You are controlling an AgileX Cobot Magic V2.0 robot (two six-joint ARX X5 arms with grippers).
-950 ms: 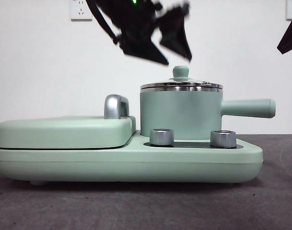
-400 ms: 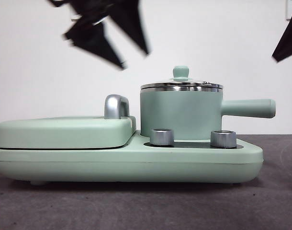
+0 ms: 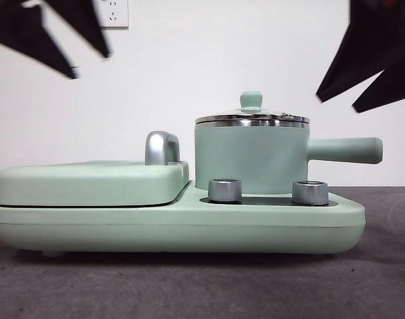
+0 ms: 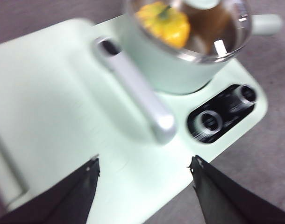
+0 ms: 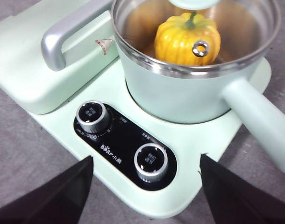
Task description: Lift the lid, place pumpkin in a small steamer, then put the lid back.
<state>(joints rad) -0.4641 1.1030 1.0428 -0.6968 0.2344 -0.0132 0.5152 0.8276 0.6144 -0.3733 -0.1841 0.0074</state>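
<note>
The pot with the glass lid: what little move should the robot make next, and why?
Probably just pulling both arms clear, since the job looks finished. The pumpkin sits inside the small steamer, and the lid rests level on its steel rim. The left gripper and the right gripper are both open, holding nothing, and hang above the cooker, touching nothing.

Grey table (image 3: 202, 286) carries mint-green cooker base (image 3: 176, 229).
</note>
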